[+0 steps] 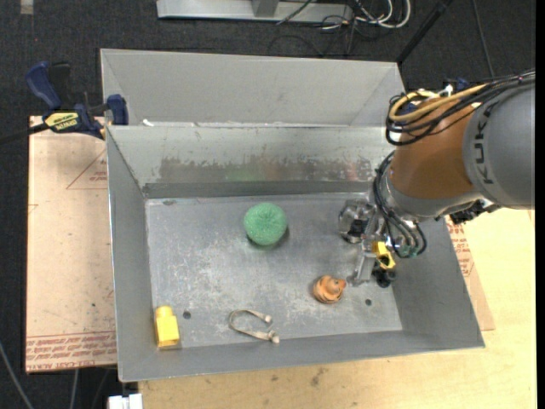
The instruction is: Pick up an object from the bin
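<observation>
Small orange lump (329, 290) below-right of green ball (266, 225): probably light, rounded, prone to roll; best pinched across middle. End effector (368, 273) farther right of ball, clenched or released impossible to tell.

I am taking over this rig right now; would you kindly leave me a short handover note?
Gripper: low in the bin's right part, just right of a small orange thing; nothing seen held.
Others: green ball mid-bin, yellow block in the front left corner, tan loop by the front wall.
Done: nothing picked yet.
Left: grasp one thing and lift it out; the orange thing lies nearest.
</observation>
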You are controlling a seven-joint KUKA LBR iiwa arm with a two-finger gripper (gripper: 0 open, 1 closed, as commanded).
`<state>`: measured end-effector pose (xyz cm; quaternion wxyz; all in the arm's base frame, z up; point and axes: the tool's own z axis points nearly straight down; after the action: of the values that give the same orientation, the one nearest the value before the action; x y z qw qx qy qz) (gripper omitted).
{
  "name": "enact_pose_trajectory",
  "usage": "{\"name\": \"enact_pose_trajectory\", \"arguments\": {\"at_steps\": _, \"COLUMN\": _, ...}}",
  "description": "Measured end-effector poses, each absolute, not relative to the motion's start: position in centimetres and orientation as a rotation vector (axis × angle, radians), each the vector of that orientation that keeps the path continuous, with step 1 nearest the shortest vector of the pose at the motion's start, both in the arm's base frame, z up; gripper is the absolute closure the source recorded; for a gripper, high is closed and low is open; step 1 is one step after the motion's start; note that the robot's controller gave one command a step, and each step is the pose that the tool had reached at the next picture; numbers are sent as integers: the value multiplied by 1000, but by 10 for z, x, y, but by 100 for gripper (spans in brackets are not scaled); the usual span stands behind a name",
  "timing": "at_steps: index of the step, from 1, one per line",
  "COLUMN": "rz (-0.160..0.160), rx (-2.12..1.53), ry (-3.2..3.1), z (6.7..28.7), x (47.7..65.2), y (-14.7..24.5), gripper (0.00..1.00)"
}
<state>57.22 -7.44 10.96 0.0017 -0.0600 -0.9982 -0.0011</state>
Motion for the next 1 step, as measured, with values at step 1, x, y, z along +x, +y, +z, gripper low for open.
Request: {"name": "enact_pose_trajectory", "arguments": {"at_steps": 1, "rz": 0, "rx": -155, "ry": -3139, "z": 119, "x": 559, "y": -78, "gripper": 0}}
